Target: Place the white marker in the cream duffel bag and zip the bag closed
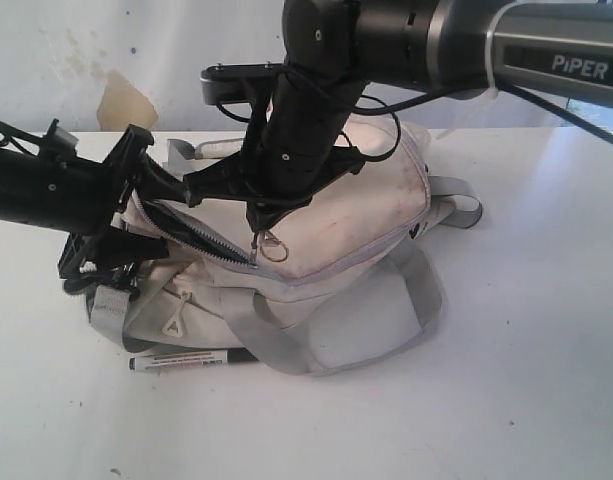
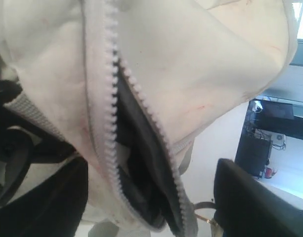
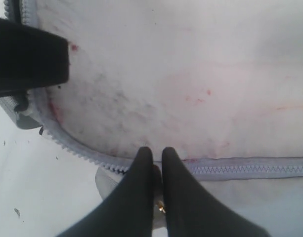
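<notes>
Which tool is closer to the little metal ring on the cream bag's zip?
Right. The right tool is shut right beside the metal ring; the left tool sits apart at the cream fabric duffel bag's open end.

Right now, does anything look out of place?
Yes: the white marker lies on the table in front of the cream duffel bag, not inside it, while the right gripper is pinched on the zipper pull.

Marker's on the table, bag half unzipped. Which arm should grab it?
Left: left gripper is open; marker lies on that side, in front of bag; right gripper is shut at the zipper.
</notes>
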`<state>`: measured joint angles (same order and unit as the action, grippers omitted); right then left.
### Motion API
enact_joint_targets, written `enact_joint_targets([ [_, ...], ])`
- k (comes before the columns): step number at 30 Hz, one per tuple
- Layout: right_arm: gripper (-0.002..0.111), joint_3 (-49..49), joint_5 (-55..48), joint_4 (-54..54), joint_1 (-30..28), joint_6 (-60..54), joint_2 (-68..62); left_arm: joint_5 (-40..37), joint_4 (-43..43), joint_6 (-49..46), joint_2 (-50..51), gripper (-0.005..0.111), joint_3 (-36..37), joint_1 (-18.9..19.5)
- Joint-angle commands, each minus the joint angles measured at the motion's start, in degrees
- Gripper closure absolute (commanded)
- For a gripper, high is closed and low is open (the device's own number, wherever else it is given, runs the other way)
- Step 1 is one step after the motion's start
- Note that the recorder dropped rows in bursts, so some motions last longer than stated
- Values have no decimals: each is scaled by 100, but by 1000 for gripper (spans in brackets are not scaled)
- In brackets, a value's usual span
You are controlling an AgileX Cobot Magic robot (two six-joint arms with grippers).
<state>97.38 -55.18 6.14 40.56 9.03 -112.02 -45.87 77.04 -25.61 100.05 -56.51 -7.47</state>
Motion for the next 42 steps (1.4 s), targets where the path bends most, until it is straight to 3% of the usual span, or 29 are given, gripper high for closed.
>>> enact_joint_targets([
  [1, 108, -44, 52, 7, 1, 30, 61, 438, 115, 39, -64, 29, 5, -271],
  [5, 108, -44, 52, 44, 1, 30, 61, 487, 305, 39, -64, 41, 5, -352],
  [9, 108, -44, -70, 65, 1, 30, 61, 516, 209, 39, -64, 85, 5, -352],
  [12, 108, -44, -181, 65, 1, 18, 61, 479, 129, 20, -64, 107, 5, -352],
  [16, 108, -44, -279, 28, 1, 18, 61, 225, 129, 31, -64, 107, 5, -257],
  [19, 108, -44, -398, -341, -11, 18, 61, -775, 424, 184, -64, 107, 5, 162],
  [23, 108, -44, -543, -1214, -11, 47, 61, -1461, 349, 161, -64, 107, 5, 615],
  [28, 108, -78, -958, -2842, -269, 463, 61, -1407, 210, 171, -64, 107, 5, 747],
  [42, 108, -78, -699, -3037, -1729, 474, 51, -1369, -97, 171, -64, 107, 5, 747],
])
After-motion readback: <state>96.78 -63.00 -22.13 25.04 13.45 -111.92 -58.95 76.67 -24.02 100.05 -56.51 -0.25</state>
